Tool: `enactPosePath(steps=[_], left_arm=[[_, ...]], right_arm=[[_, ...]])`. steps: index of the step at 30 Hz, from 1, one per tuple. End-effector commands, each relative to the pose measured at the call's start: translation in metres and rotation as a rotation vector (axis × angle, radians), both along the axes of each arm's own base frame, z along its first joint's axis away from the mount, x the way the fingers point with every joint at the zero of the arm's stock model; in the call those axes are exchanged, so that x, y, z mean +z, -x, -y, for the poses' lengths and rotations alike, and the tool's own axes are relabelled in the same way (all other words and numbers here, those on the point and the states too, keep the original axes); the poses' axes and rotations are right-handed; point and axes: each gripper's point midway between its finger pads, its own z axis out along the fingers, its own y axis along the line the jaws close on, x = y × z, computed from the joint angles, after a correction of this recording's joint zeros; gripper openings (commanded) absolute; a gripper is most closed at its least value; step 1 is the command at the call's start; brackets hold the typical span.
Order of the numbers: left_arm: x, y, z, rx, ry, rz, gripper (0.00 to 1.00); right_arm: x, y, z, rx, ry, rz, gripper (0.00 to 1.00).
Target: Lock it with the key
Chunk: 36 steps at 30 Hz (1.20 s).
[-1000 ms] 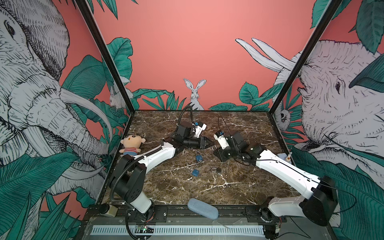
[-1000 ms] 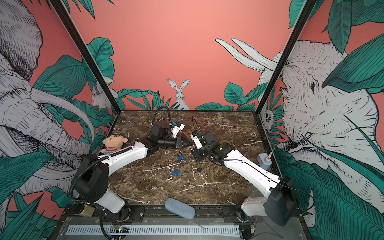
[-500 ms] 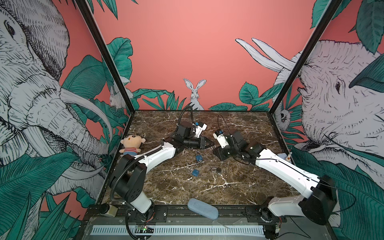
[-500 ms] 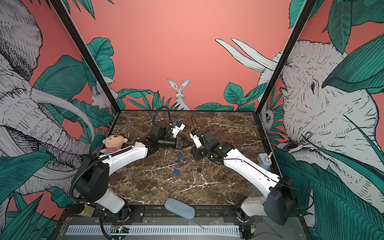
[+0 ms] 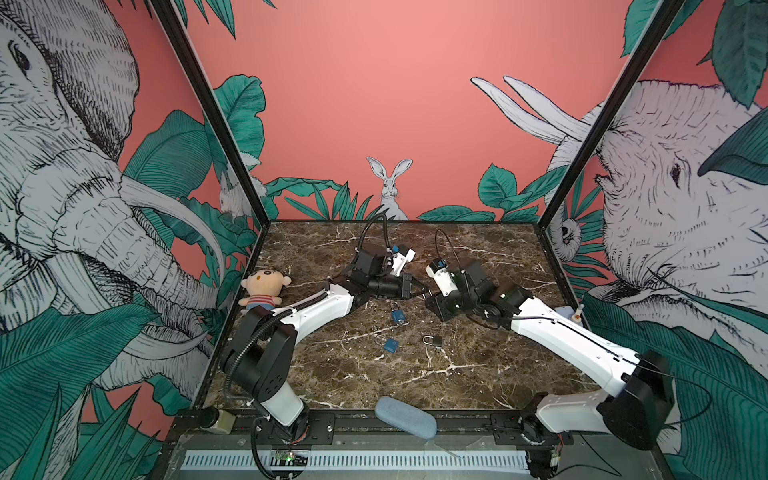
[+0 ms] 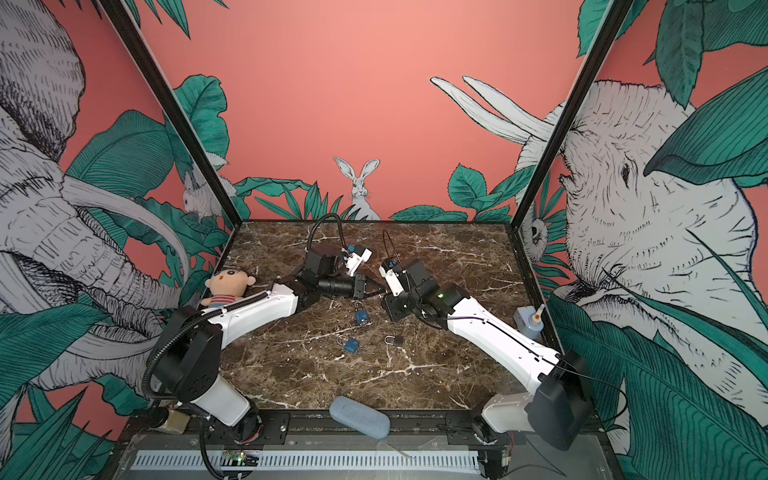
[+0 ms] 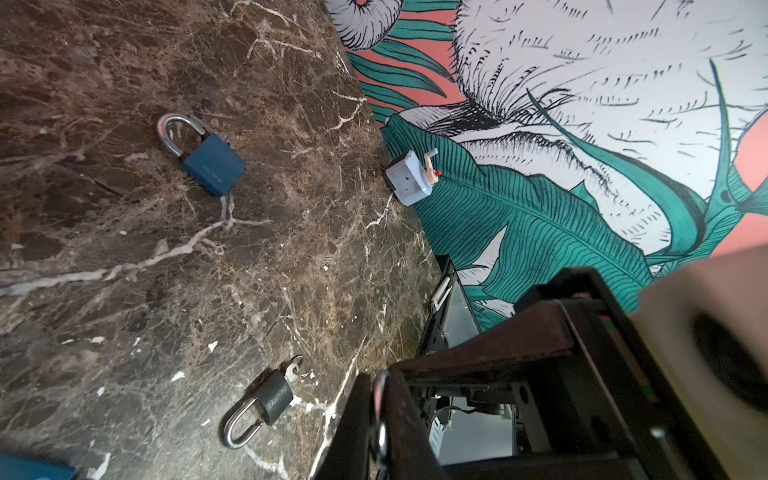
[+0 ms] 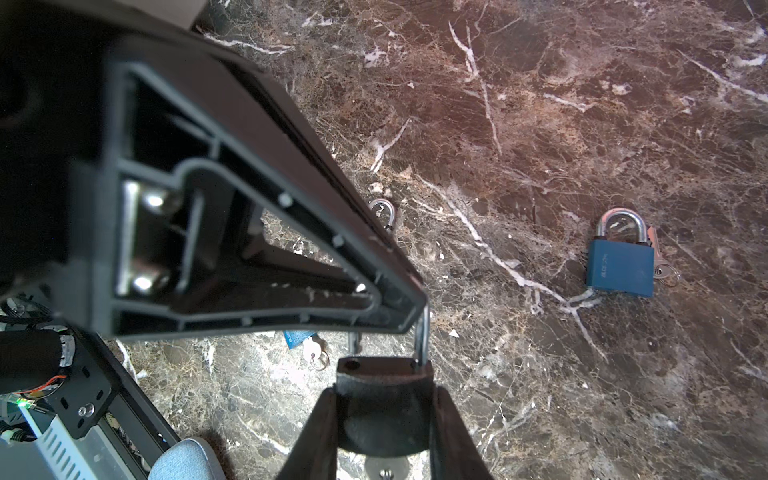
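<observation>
Half the shackle [image 8: 423,332] hides inside left pincer [image 7: 379,419].

Top views overlook table [image 5: 478,382]; wrists seemingly close.

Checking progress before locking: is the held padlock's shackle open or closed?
Open: on the padlock, one leg of the shackle sits outside its empty hole.

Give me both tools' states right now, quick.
Left tool: closed on the shackle of the black padlock.
Right tool: closed, holding the black padlock by its body.
</observation>
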Motion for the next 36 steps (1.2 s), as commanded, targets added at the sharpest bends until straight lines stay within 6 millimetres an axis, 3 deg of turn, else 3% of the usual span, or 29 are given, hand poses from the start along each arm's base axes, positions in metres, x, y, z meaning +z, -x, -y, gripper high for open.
enactPosePath(steps=[1,2,7,8,11,14,18,26,31,36], left_arm=[[0.001,0.003,0.003,-0.019,0.015,0.012,0.04],[0.0,0.003,0.004,-0.019,0.014,0.009,0.0],[0.004,0.001,0.006,-0.014,0.038,0.008,0.0],[0.004,0.001,0.006,-0.008,0.044,0.005,0.0],[0.014,-0.005,0.007,0.022,0.08,0.014,0.0],[0.036,-0.015,0.008,0.075,0.143,0.038,0.0],[0.06,-0.033,0.004,0.189,0.176,0.017,0.0],[0.103,-0.041,-0.011,0.306,0.194,0.036,0.0],[0.122,-0.04,-0.012,0.315,0.246,0.015,0.0],[0.128,-0.039,-0.011,0.314,0.277,-0.014,0.0]], right_arm=[[0.025,-0.005,-0.01,0.019,-0.055,0.062,0.05],[0.026,-0.005,-0.01,0.019,-0.057,0.064,0.05],[0.03,-0.005,-0.01,0.015,-0.066,0.07,0.08],[0.03,-0.004,-0.01,0.014,-0.068,0.066,0.14],[0.032,-0.002,-0.009,0.01,-0.092,0.073,0.45],[0.04,-0.001,-0.006,-0.001,-0.193,0.06,0.52],[0.055,-0.007,0.009,-0.022,-0.369,0.074,0.53],[0.091,-0.037,0.053,-0.085,-0.575,0.218,0.53],[0.104,-0.046,0.05,-0.03,-0.635,0.274,0.51],[0.117,-0.051,0.04,0.05,-0.68,0.339,0.45]])
